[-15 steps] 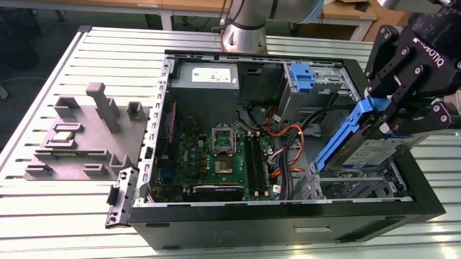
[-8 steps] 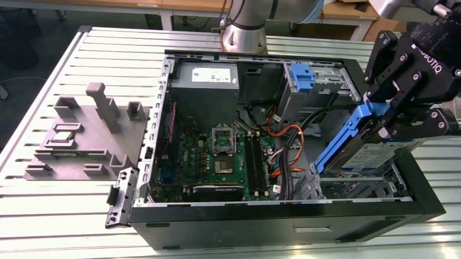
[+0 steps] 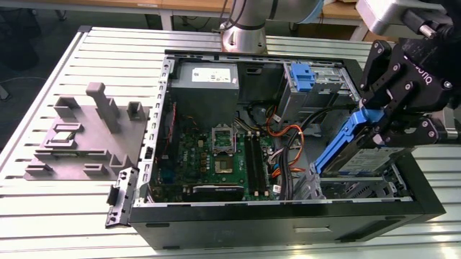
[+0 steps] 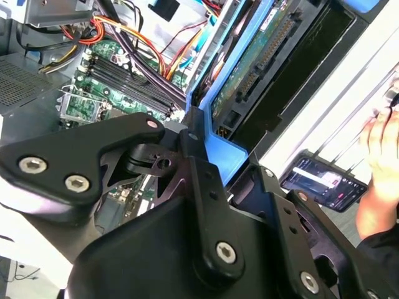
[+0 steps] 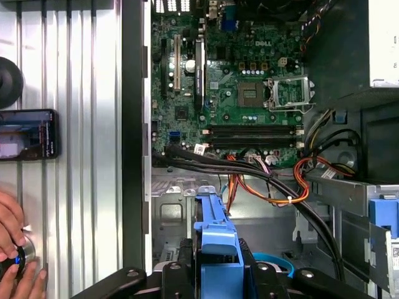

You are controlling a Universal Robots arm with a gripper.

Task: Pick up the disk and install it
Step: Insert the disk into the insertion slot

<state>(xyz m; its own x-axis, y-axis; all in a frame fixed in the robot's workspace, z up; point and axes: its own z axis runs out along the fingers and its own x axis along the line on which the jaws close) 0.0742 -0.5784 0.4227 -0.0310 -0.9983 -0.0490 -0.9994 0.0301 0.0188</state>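
The main danger is that the disk point(image 3: 367, 159) jams. It hangs tilted, its low end already down at the bay point(image 3: 346, 189) and its high end up in the air. In the exterior view it sits at about 3 o'clock from the motherboard point(image 3: 216, 151), close to the wall of the case point(image 3: 288, 226) at that view's right. If it goes lower at this angle, I think a corner of the blue bracket point(image 3: 338, 143) may catch on the metal of the bay and wedge there.

A second danger is the cables point(image 3: 292, 143). The orange and black bundle lies at about 9 o'clock from the disk and near it, so a sideways shift could pinch a wire between bracket and bay.

Third, the hold is only on plastic. The bracket can bend, so under a push the disk may twist or slip out of the grip.

The gripper point(image 3: 381, 129) is closed narrowly on the high end of the bracket, and both wrist views show this. In the second wrist view one black finger point(image 4: 199, 174) presses flat on the blue plastic, with the green underside of the disk beyond it. The gripper touches nothing else that I can see.
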